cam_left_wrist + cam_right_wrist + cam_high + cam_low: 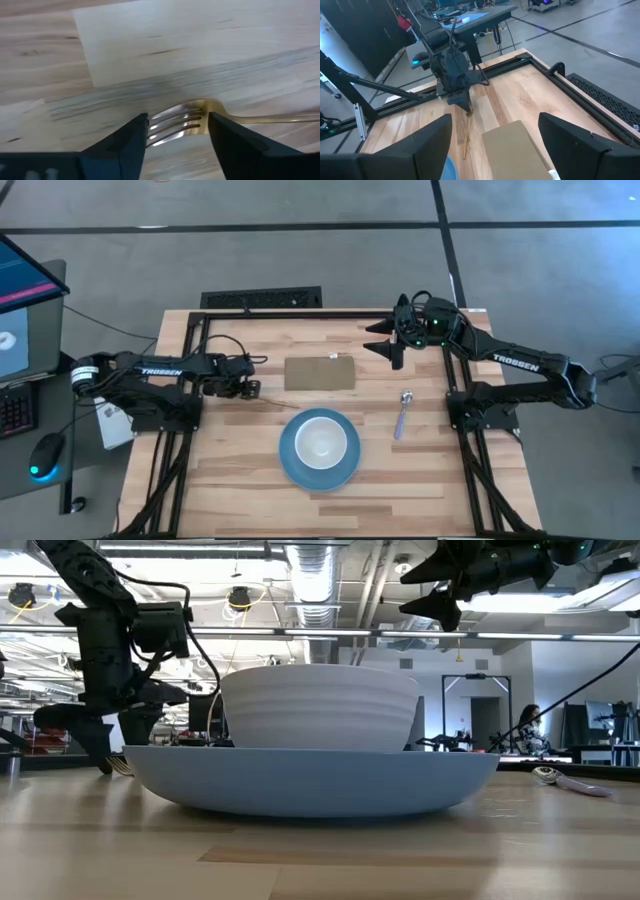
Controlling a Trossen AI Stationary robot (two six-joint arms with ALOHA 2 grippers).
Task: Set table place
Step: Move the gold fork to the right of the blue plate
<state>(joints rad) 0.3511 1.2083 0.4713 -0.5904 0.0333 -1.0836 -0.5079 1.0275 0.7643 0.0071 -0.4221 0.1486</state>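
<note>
The thin gold fork (278, 402) lies flat on the table (230, 480), left of and beyond the blue plate (290, 465). The white bowl (320, 442) stands on the plate. The lilac-handled spoon (402, 415) lies right of the plate. My left gripper (250, 390) is down at the fork's tine end, closing on it. In the low view it (105, 760) reaches the tabletop. My right gripper (385, 345) hangs open, high above the table's far right part, and touches nothing. My left gripper (177, 127) has the fork's tine end (175, 125) between its two half-open fingers (132, 140), which sit at the tine tips and at the neck of the head. It comes from above, pointing down. The fork lies on the table, its handle (280, 118) running away toward the plate.
A flat brown rectangle (320, 372) lies beyond the plate, near the table's far middle. The black frame (300, 313) edges the table. Bare wood (230, 480) shows on the near left and the near right. A monitor, a keyboard and a mouse (45, 450) stand off the table's left side.
</note>
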